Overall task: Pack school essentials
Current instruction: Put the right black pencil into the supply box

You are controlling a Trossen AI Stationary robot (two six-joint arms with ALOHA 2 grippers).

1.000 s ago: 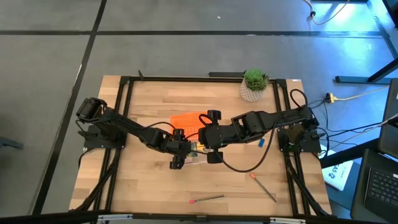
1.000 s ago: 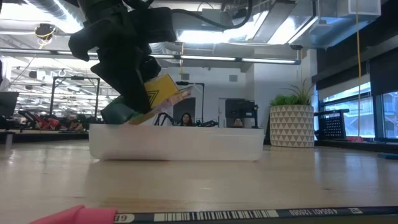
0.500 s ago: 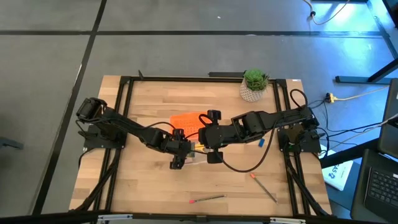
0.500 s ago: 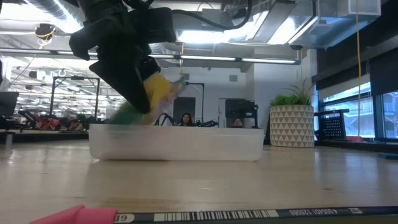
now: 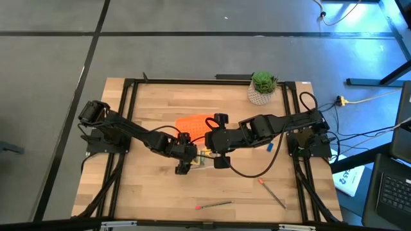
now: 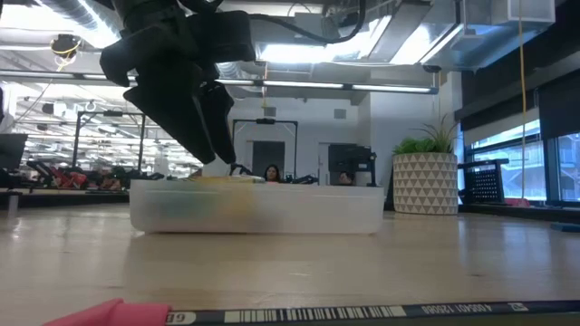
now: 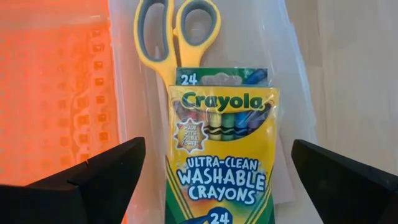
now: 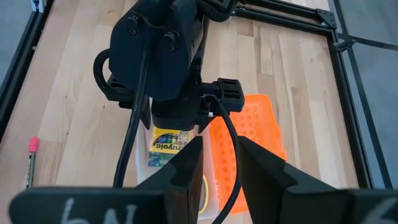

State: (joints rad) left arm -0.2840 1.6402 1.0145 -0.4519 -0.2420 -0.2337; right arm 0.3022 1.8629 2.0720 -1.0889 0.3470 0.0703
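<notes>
Both arms meet over the middle of the wooden table (image 5: 154,109). The left gripper (image 7: 211,180) hangs just above the clear plastic case (image 6: 258,208), its two dark fingers (image 7: 93,177) spread wide with nothing between them. Directly below it the green-and-yellow crayon box (image 7: 221,152) lies flat inside the case, printed face up, its end overlapping the blades of the yellow-handled scissors (image 7: 177,34), which also lie in the case with their grey-lined handle loops pointing away from the gripper. In the low view the box shows only as a yellow-green blur through the case wall. The orange lid (image 5: 192,126) lies open beside the case, at about 12 o'clock from it in the high view. The right gripper (image 8: 217,165) hovers close by, at about 3 o'clock from the left one, its fingers (image 8: 186,168) held narrowly apart and empty, pointed toward the left wrist and the case. A tiny blue piece (image 5: 270,147) lies on the table at 3 o'clock from the case. Two thin red-tipped pencils (image 5: 214,205) lie apart near the front edge, at about 5 o'clock from the case, the second (image 5: 272,193) further toward the right arm's side. A small potted plant (image 5: 262,88) stands near the back edge, at about 1 o'clock.
</notes>
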